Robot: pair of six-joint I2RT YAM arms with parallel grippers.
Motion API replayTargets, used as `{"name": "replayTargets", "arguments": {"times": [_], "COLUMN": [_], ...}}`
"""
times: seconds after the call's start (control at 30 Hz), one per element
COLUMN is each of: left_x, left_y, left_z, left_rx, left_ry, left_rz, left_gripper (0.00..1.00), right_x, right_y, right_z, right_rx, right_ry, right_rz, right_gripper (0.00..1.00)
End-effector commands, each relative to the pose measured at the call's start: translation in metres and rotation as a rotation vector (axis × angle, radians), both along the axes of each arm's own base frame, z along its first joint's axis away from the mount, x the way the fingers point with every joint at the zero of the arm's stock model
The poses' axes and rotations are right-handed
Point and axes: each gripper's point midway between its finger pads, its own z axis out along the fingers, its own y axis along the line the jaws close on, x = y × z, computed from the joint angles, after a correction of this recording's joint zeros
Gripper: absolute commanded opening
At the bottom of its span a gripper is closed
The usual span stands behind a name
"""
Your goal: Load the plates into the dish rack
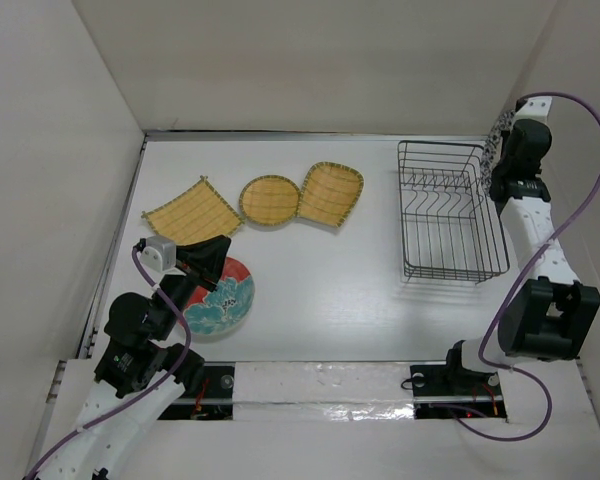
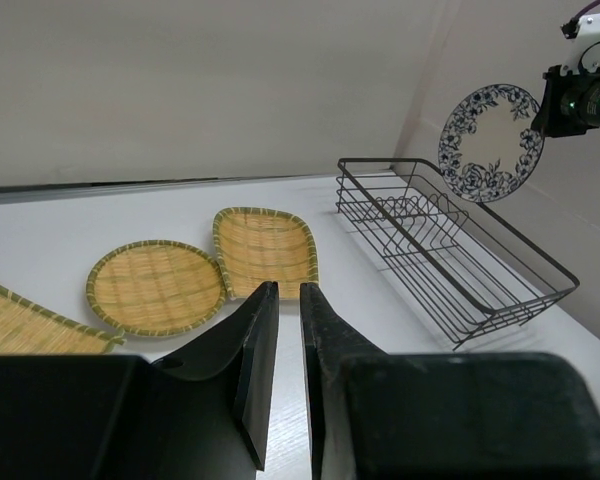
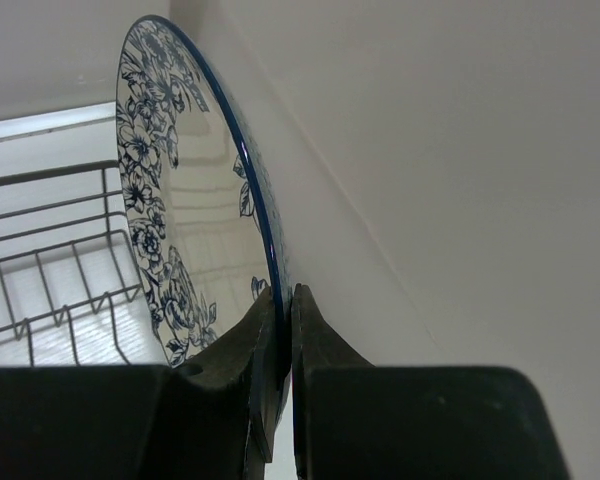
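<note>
My right gripper [image 1: 502, 165] is shut on the rim of the blue-and-white plate [image 1: 497, 130] and holds it upright on edge, above the far right side of the dish rack [image 1: 450, 210]. The right wrist view shows the pads [image 3: 270, 320] pinching that plate [image 3: 180, 200]. My left gripper [image 1: 220, 258] is empty, its jaws nearly together, high above the table. The square [image 1: 190, 213], round [image 1: 270, 200] and rounded-square [image 1: 331, 192] bamboo plates lie flat in a row at the back.
White walls enclose the table on the left, back and right; the right wall is close behind the held plate. The left wrist view shows the round bamboo plate [image 2: 155, 287], the rounded-square one [image 2: 265, 250], the rack [image 2: 450, 260] and the raised plate [image 2: 490, 143].
</note>
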Motion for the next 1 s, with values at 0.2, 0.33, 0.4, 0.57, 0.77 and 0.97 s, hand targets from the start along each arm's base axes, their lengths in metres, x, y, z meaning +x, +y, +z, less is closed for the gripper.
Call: {"name": "replayTargets", "arguments": {"times": [0.2,0.33,0.4,0.57,0.77,0.97], "left_x": [-0.006,-0.007,-0.007,-0.008,-0.009,-0.009], "left_y": [0.003,0.003,0.004,0.004,0.005,0.005], "left_z": [0.019,0.02,0.02,0.022,0.022,0.022], "left_rx": [-0.026,-0.027,-0.029,-0.032,-0.034,-0.035], "left_ry": [-0.054,-0.059,-0.058,-0.063,-0.066,-0.065], "left_rz": [0.0,-0.001,0.0,0.0,0.0,0.0], "left_gripper": [0.13,0.13,0.13,0.13,0.13,0.13], "right_x": [-0.002,-0.003,-0.004,-0.004,0.002,0.008], "right_y": [-0.001,0.001,0.002,0.003,0.007,0.016], "right_z": [0.06,0.05,0.05,0.044,0.007,-0.018], "right_rx": [-0.014,0.005,0.006,0.009,0.034,0.077], "right_ry": [-0.278,-0.272,-0.271,-0.259,-0.19,-0.168], "right_rz": [0.0,0.009,0.01,0.021,0.046,0.053], "right_gripper": [0.0,0.0,0.0,0.0,0.0,0.0]}}
